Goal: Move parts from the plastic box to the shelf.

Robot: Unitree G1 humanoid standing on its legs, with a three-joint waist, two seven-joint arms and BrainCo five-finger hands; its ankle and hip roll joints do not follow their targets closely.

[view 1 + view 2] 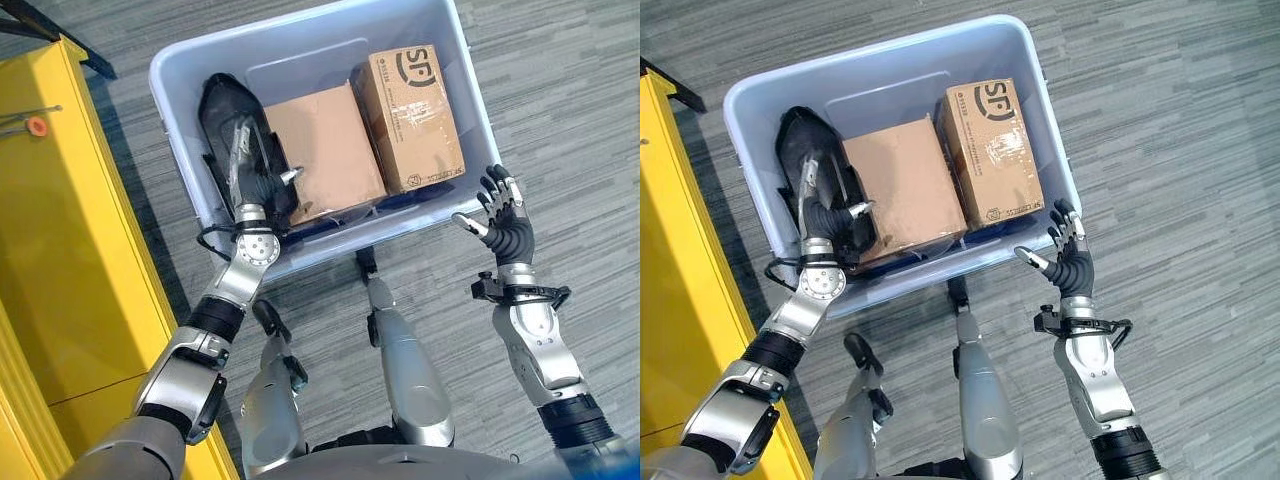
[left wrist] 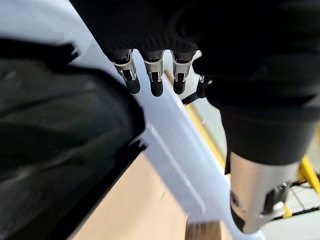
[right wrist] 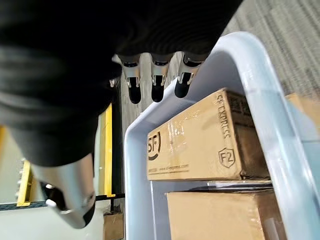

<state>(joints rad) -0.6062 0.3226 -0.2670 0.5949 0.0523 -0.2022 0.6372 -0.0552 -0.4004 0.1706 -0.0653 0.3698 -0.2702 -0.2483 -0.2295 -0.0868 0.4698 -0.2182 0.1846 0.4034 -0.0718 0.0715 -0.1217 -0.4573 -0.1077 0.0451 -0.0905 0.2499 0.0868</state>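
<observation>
early stage by the look of it — plastic box (image 1: 175,75) on the grey carpet still loaded: black bagged part (image 1: 235,140) at its left end, plain brown carton (image 1: 322,150) in the middle, printed and taped carton (image 1: 412,120) at the right end. nothing lifted clear of the box. yellow shelf (image 1: 70,240) along the robot's left side; bare as far as visible, apart from a small orange-tipped item (image 1: 35,126) near its far end, too small to identify. left hand (image 1: 262,188) held open above the black bagged part and just beside the brown carton; from its wrist view fingers (image 2: 156,82) look fairly straight and relaxed along the box wall, thumb apart, nothing clamped — judged as reaching, not yet gripping. right hand (image 1: 1068,257) outside the box, at the near right corner by the printed carton, fingers spread and empty. likely first pick is the black bagged part. remaining: grip, lift over the rim, carry left to the shelf, then both cartons.
</observation>
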